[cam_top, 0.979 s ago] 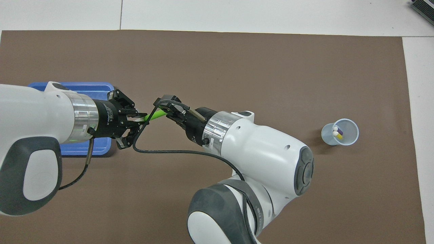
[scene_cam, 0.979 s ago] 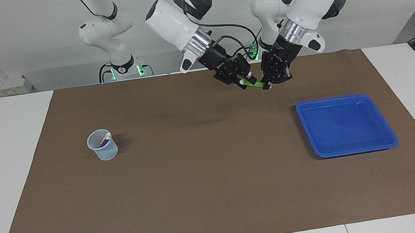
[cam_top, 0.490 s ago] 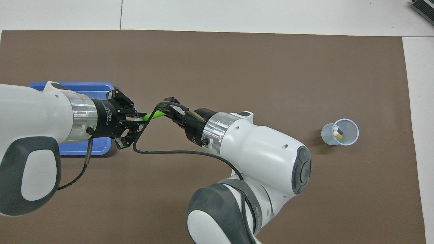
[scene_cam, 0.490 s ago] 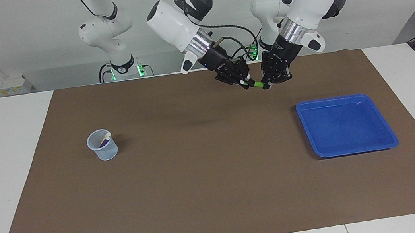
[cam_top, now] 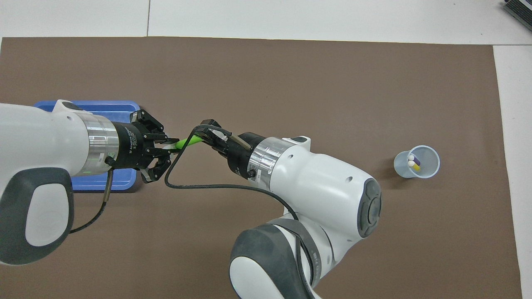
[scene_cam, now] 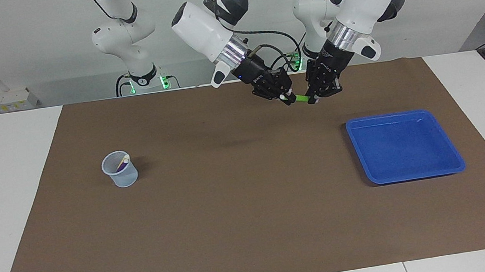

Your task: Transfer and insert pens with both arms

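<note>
Both arms meet in the air above the brown mat (scene_cam: 243,211), well in from its edge nearest the robots and toward the left arm's end of the tabletop (scene_cam: 13,208). The green pen (scene_cam: 301,98) (cam_top: 188,142) lies nearly level between the two grippers, clear of the mat.

The left gripper (scene_cam: 312,98) (cam_top: 168,145) comes in from the left arm's base. Its jaws are closed on one end of the green pen. The right gripper (scene_cam: 286,97) (cam_top: 205,135) reaches across from the right arm's base. Its jaws are closed on the pen's other end, where a whitish tip shows in the facing view. The pen is thus clamped at both ends at once, with a short green stretch bare between the two sets of jaws. A black cable (cam_top: 199,185) loops from the right wrist above the grippers.

The blue tray (scene_cam: 405,145) (cam_top: 106,109) rests on the mat toward the left arm's end, about as far from the robots as the grippers. In the overhead view the left arm covers much of it.

The translucent cup (scene_cam: 120,169) (cam_top: 417,162) stands upright on the mat toward the right arm's end, well apart from the grippers and the tray. Inside it lean the purple pen (scene_cam: 122,166) (cam_top: 416,160) and the yellow pen (cam_top: 415,166), whitish ends upward and side by side. The yellow pen is distinct only in the overhead view.
</note>
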`<state>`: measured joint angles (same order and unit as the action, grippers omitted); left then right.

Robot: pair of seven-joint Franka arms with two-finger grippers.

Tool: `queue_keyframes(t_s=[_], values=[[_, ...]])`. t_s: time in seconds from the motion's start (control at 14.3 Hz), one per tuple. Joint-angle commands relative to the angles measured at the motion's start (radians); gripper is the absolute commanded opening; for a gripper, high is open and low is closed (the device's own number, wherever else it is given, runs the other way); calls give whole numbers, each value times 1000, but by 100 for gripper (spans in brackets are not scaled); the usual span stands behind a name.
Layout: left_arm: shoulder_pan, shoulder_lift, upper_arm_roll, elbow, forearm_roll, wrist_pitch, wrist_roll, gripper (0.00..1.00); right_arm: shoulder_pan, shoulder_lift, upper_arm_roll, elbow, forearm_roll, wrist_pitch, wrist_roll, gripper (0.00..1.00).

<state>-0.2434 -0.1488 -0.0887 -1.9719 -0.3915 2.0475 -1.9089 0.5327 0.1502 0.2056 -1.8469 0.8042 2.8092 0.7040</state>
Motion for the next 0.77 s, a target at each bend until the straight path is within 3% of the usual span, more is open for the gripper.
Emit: queue_keyframes(t_s=[0.0,0.21,0.56,0.7], values=[[-13,-29,4,-28,-10,0,31,100,-10,3,5,6,10,10,-26,0],[-17,-29,0,-28,-4,0,45,100,-26,2,3,5,9,-20,-82,0],[-16,-32,0,-28,-4,-4,60,100,-150,-26,-2,-11,4,-291,-354,0],[-8,-38,0,-42,-4,-6,126,100,-192,-38,-5,-24,-78,-380,-406,0]])
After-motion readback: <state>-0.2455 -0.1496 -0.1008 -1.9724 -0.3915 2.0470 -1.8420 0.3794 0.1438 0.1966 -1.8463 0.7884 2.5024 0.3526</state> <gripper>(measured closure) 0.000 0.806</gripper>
